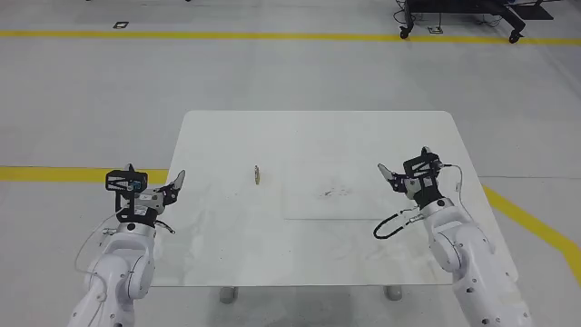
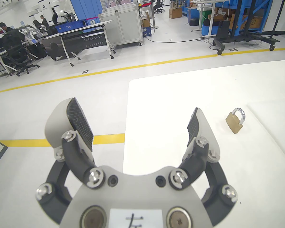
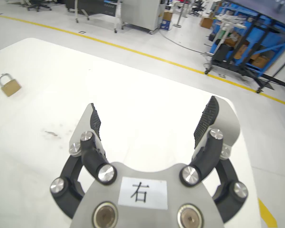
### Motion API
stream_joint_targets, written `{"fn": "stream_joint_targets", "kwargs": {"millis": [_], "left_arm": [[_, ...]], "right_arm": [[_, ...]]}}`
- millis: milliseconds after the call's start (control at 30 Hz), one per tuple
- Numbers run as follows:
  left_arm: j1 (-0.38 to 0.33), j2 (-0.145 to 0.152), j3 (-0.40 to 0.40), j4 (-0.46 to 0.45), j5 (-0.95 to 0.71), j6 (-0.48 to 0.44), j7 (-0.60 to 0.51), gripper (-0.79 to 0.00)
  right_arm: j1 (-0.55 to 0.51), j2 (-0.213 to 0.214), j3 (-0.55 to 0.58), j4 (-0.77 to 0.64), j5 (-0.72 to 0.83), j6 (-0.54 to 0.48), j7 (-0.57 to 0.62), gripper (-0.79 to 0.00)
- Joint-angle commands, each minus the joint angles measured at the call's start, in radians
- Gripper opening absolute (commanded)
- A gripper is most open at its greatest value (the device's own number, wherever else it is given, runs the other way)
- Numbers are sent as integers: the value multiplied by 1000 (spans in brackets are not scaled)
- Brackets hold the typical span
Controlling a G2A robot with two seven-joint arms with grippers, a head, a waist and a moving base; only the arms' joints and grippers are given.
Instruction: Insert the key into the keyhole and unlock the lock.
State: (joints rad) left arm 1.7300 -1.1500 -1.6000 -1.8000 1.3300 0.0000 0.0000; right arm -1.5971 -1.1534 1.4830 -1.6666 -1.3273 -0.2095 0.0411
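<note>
Spread wide and empty, the left gripper (image 2: 135, 105) hangs at the left edge of the white tabletop (image 1: 318, 136). Opposite it the right gripper (image 3: 153, 104), also wide open and holding nothing, sits above the tabletop's right side. Between the two, near the middle and well apart from both, is a brass padlock (image 2: 234, 122). It appears to stand on its base with the silver shackle uppermost, so its long axis is upright and one broad face is turned toward each arm. From either gripper the padlock lies inward, roughly level with the fingertips rather than far ahead of them. In the top view the left gripper looks somewhat nearer, and seems better placed to steady the padlock's body from the side.
</note>
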Motion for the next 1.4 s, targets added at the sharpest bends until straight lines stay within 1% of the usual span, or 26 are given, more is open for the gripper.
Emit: {"fn": "stream_joint_targets", "kwargs": {"millis": [0, 33, 100, 200, 300, 467, 500, 533, 567, 600, 633, 667, 767, 900, 933, 967, 1000, 1033, 1367], "left_arm": [[0, 0, 0, 0, 0, 0, 0, 0], [0, 0, 0, 0, 0, 0, 0, 0], [0, 0, 0, 0, 0, 0, 0, 0], [0, 0, 0, 0, 0, 0, 0, 0], [0, 0, 0, 0, 0, 0, 0, 0], [0, 0, 0, 0, 0, 0, 0, 0], [0, 0, 0, 0, 0, 0, 0, 0], [0, 0, 0, 0, 0, 0, 0, 0], [0, 0, 0, 0, 0, 0, 0, 0], [0, 0, 0, 0, 0, 0, 0, 0], [0, 0, 0, 0, 0, 0, 0, 0], [0, 0, 0, 0, 0, 0, 0, 0], [0, 0, 0, 0, 0, 0, 0, 0], [0, 0, 0, 0, 0, 0, 0, 0], [0, 0, 0, 0, 0, 0, 0, 0], [0, 0, 0, 0, 0, 0, 0, 0], [0, 0, 0, 0, 0, 0, 0, 0], [0, 0, 0, 0, 0, 0, 0, 0], [0, 0, 0, 0, 0, 0, 0, 0]], "right_arm": [[55, -1, -43, 68, 4, -99, 8, 0], [84, -2, -62, 101, 4, -142, 12, 0], [142, -3, -104, 171, 15, -266, 13, 0], [238, 2, -155, 280, 0, -523, -21, 0], [308, 2, -202, 369, -71, -636, -74, 0], [400, 1, -275, 483, -171, -749, -150, 0], [417, 1, -287, 503, -193, -765, -163, -102], [432, 0, -296, 527, -211, -760, -174, -154], [447, -2, -310, 545, -234, -741, -176, -175], [458, -5, -327, 562, -250, -733, -187, -259], [471, -8, -343, 580, -264, -727, -198, -311], [483, -10, -357, 596, -279, -726, -209, -406], [517, -15, -393, 640, -316, -722, -241, -453], [555, -21, -435, 679, -348, -742, -271, -606], [561, -21, -443, 684, -358, -746, -281, -634], [567, -21, -450, 690, -366, -750, -292, -634], [572, -21, -457, 695, -374, -752, -303, -723], [576, -21, -461, 700, -381, -751, -314, -785], [603, -16, -496, 712, -435, -735, -360, -785]]}}
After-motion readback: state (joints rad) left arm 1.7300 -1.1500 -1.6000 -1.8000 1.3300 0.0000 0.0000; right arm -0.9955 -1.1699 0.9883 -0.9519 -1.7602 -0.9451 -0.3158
